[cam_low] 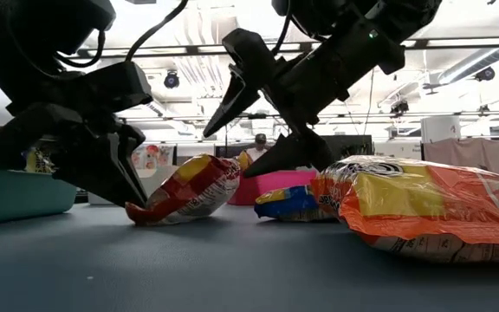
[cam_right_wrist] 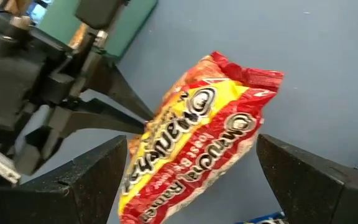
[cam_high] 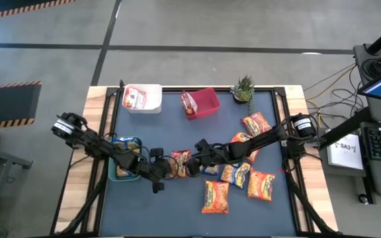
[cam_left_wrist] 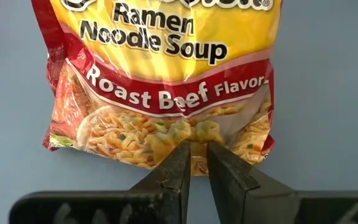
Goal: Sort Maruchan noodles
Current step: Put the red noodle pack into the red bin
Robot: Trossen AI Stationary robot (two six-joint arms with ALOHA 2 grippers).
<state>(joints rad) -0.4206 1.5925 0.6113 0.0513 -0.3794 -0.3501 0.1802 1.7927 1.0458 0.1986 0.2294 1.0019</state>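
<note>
A red and yellow Maruchan "Roast Beef" packet point(cam_left_wrist: 166, 81) lies mid-table point(cam_high: 180, 162) between both grippers. My left gripper point(cam_left_wrist: 197, 148), reaching in from the left point(cam_high: 163, 169), is shut on its near end. My right gripper point(cam_right_wrist: 192, 146) is open; it hovers over the packet's other end point(cam_low: 225, 154), a finger on either side, apart from it. Several more orange and yellow-blue packets point(cam_high: 238, 173) lie flat on the mat to the right. My left gripper pinches the Roast Beef packet by the middle of its sealed bottom edge point(cam_left_wrist: 194, 163) between its two fingertips point(cam_left_wrist: 178, 163). It comes slanting down from the table's left point(cam_low: 132, 204). The gripped end point(cam_low: 142, 214) sits low at the mat and the packet's far end tilts upward point(cam_low: 219, 173).
A teal bin point(cam_high: 119, 173) stands just behind my left gripper. A white bin point(cam_high: 152, 99) and a red bin point(cam_high: 208, 99), each with a packet inside, sit at the far edge beside a potted plant point(cam_high: 243, 87). Bare mat lies along the near edge.
</note>
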